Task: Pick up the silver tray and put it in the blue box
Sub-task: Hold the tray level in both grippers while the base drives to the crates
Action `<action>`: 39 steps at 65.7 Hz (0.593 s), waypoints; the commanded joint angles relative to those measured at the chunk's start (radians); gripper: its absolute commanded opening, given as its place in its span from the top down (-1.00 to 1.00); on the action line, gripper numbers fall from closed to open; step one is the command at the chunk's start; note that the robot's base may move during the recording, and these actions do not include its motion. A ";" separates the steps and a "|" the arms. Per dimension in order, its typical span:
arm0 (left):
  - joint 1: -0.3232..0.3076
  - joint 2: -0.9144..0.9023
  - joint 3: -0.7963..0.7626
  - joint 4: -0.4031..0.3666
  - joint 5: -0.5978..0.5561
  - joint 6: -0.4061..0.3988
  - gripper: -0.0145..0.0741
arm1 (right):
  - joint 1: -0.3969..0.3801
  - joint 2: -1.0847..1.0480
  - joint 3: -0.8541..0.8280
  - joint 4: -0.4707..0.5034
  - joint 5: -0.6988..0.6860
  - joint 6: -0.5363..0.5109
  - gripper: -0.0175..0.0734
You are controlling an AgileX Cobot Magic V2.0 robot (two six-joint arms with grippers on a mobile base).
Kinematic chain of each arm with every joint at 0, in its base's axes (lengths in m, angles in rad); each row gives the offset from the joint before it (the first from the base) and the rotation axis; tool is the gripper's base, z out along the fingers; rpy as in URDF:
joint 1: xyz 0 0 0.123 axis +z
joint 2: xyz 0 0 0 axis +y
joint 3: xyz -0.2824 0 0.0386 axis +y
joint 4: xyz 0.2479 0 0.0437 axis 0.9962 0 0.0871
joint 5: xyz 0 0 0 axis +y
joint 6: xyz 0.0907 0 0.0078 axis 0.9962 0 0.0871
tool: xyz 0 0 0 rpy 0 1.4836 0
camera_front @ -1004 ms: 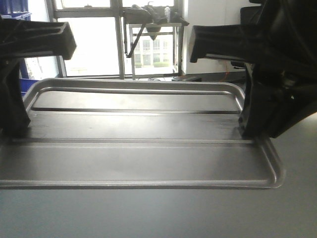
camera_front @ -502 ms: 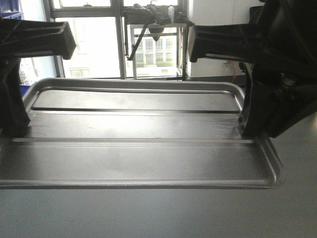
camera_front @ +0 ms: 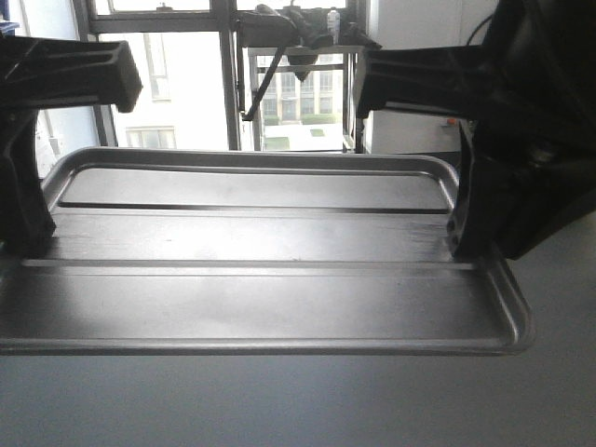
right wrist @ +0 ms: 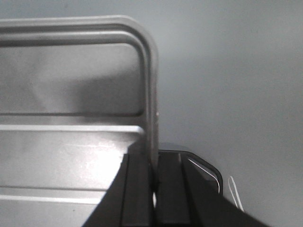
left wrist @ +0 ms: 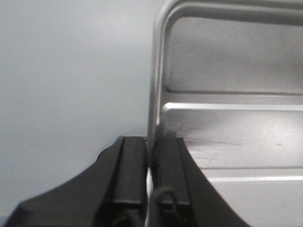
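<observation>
The left gripper [left wrist: 152, 152] is clamped on the left short rim of the silver tray [camera_front: 279, 237], with the rolled edge pinched between its jaws. The right gripper [right wrist: 155, 165] is clenched in the same way on the opposite short rim. The tray is thus held level between the two arms, over a plain grey floor [camera_front: 298, 400]. Its underside hangs clear of that surface. The step in hand is judged to be the carrying stage: the grasp is made and the placing is not yet done. The blue box is not seen in any view, so it must first be brought within reach. For the next move both arms would need to be moved together, at matched height and spacing, so that the rim is neither twisted nor pulled out of the thin pinch. The tray is seen to be shiny bare metal, rectangular with rounded corners, and two long raised lines are run across its flat bottom. Bright glare from the window [camera_front: 186, 102] is thrown back by it.
</observation>
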 commanded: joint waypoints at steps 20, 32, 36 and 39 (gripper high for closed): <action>-0.005 -0.029 -0.027 0.031 0.003 -0.007 0.69 | 0.000 -0.024 -0.025 -0.044 -0.013 -0.005 0.49; -0.005 -0.029 -0.027 0.031 0.004 -0.007 0.69 | 0.000 -0.024 -0.025 -0.044 -0.013 -0.005 0.49; -0.005 -0.029 -0.027 0.031 0.004 -0.007 0.69 | 0.000 -0.024 -0.025 -0.044 -0.013 -0.005 0.49; -0.003 -0.029 -0.027 0.031 0.004 -0.007 0.69 | 0.000 -0.024 -0.025 -0.044 -0.013 -0.005 0.49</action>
